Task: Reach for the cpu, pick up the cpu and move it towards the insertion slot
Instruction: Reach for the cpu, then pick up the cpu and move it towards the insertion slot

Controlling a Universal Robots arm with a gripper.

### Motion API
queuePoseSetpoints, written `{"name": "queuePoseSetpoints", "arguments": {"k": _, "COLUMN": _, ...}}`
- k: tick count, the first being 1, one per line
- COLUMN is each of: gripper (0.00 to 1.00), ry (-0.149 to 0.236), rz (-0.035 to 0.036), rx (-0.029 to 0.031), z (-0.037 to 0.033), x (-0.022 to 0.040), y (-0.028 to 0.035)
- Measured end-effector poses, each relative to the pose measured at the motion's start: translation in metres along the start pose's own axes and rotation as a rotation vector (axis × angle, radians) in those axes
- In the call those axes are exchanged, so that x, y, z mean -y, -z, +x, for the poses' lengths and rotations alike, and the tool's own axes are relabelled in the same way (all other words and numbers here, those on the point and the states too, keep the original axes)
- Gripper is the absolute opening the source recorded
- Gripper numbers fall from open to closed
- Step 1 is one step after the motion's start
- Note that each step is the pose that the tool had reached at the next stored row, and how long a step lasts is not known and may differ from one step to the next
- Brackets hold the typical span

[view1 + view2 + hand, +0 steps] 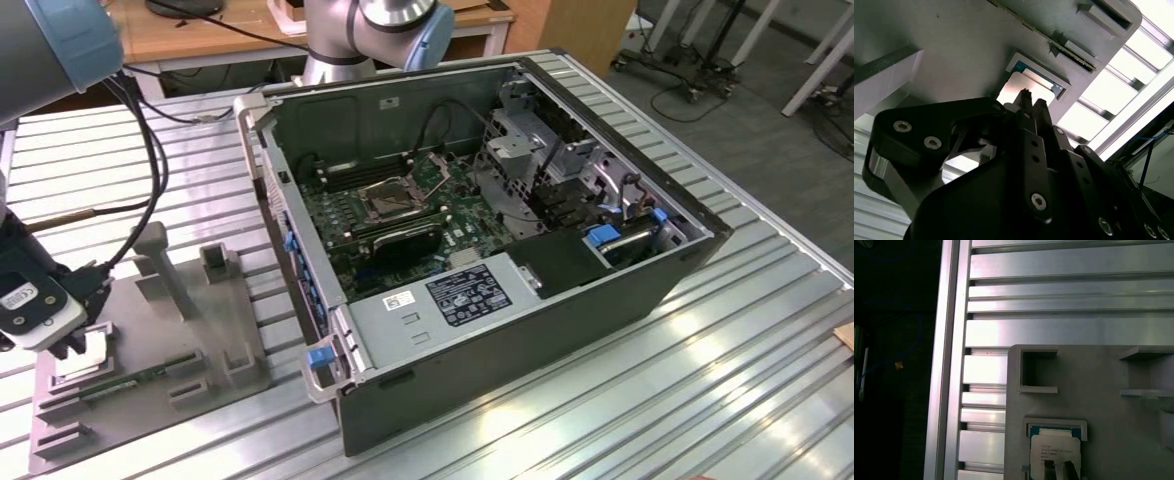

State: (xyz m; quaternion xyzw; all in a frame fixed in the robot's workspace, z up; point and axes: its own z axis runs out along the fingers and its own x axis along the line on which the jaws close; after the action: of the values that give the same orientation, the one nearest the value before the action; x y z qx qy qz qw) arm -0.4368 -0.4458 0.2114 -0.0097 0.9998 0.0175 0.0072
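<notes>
Open computer case (534,330) sits on slatted aluminium table (641,420), grey fixture plate (200,340) beside it, green memory stick (127,381) on plate, wooden desk (200,35) behind.

We're in a robotics lab or workshop, no question. A slotted aluminium table (747,380) carries an opened desktop computer case (534,330), its green circuit board (461,215) laid bare. Beside it sits a grey fixture plate (127,340) with moulded recesses and uprights. A jointed robot arm (374,15) rises behind the case. Beyond that, a wooden desk (214,45) strewn with cables, and wheeled stand bases (687,75) on grey flooring (747,110).
</notes>
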Motion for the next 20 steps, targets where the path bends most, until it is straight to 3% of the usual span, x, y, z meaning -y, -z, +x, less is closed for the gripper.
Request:
{"name": "queuePoseSetpoints", "arguments": {"k": 2, "gripper": 0.29, "ry": 0.000, "rz": 0.0001, "rx": 0.0000, "z": 0.0000, "x": 0.0000, "y": 0.0000}}
{"name": "queuePoseSetpoints", "arguments": {"k": 3, "gripper": 0.29, "ry": 0.000, "rz": 0.0001, "rx": 0.0000, "z": 0.0000, "x": 0.0000, "y": -0.0001}}
{"name": "queuePoseSetpoints", "arguments": {"k": 5, "gripper": 0.41, "ry": 0.000, "rz": 0.0001, "rx": 0.0000, "z": 0.0001, "x": 0.0000, "y": -0.0001}}
{"name": "queuePoseSetpoints", "arguments": {"k": 6, "gripper": 0.41, "ry": 0.000, "rz": 0.0000, "rx": 0.0000, "z": 0.0001, "x": 0.0000, "y": -0.0001}}
{"name": "queuePoseSetpoints", "arguments": {"k": 8, "gripper": 0.53, "ry": 0.000, "rz": 0.0001, "rx": 0.0000, "z": 0.0001, "x": 0.0000, "y": -0.0002}}
{"name": "queuePoseSetpoints", "arguments": {"k": 11, "gripper": 0.58, "ry": 0.000, "rz": 0.0000, "rx": 0.0000, "z": 0.0001, "x": 0.0000, "y": -0.0002}}
{"name": "queuePoseSetpoints", "arguments": {"k": 12, "gripper": 0.65, "ry": 0.000, "rz": 0.0000, "rx": 0.0000, "z": 0.0001, "x": 0.0000, "y": -0.0003}}
{"name": "queuePoseSetpoints", "arguments": {"k": 20, "gripper": 0.65, "ry": 0.000, "rz": 0.0000, "rx": 0.0000, "z": 0.0001, "x": 0.0000, "y": -0.0004}}
